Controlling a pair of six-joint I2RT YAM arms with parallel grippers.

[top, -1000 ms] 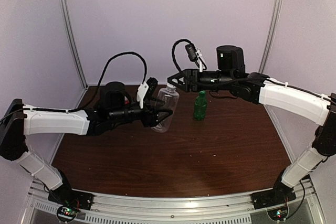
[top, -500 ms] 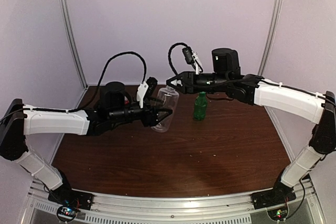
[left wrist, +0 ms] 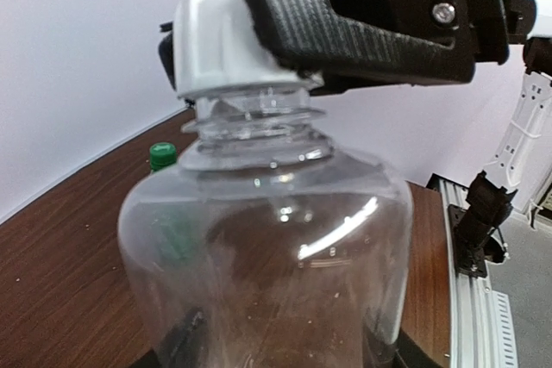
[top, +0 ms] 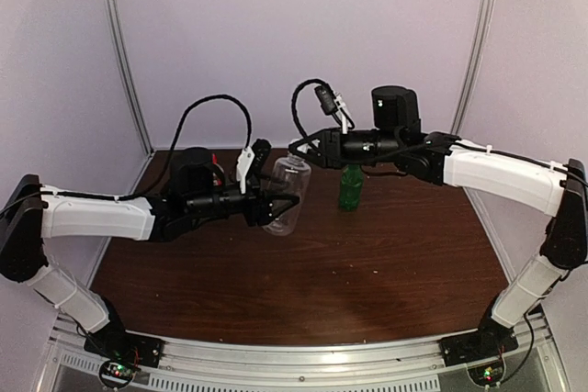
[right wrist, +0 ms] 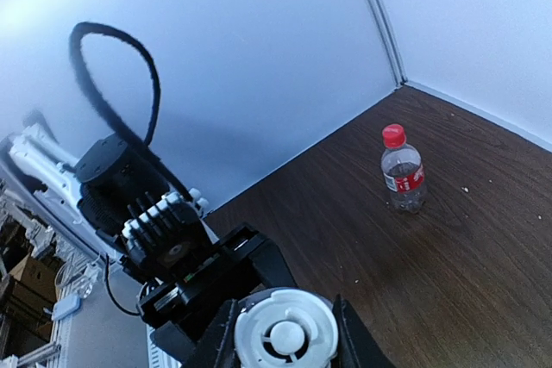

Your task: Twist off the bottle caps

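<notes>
Left end effector [top: 278,204] pinches the clear bottle [top: 292,176] above the counter [top: 367,263] while right end effector [top: 297,147] clamps the white cap [left wrist: 216,49] atop that bottle; the twist should run coaxially, with the bottle gripped firmly.

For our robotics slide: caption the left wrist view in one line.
Right end effector clamps the white cap of the clear bottle; green bottle stands behind.

White arms [top: 96,216], black joints [top: 195,172], looped cables [top: 216,100]

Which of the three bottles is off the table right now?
The clear unlabelled bottle: left pincer holds it in the air, right pincer on its white cap. The green bottle and red-labelled bottle stand on the table.
</notes>
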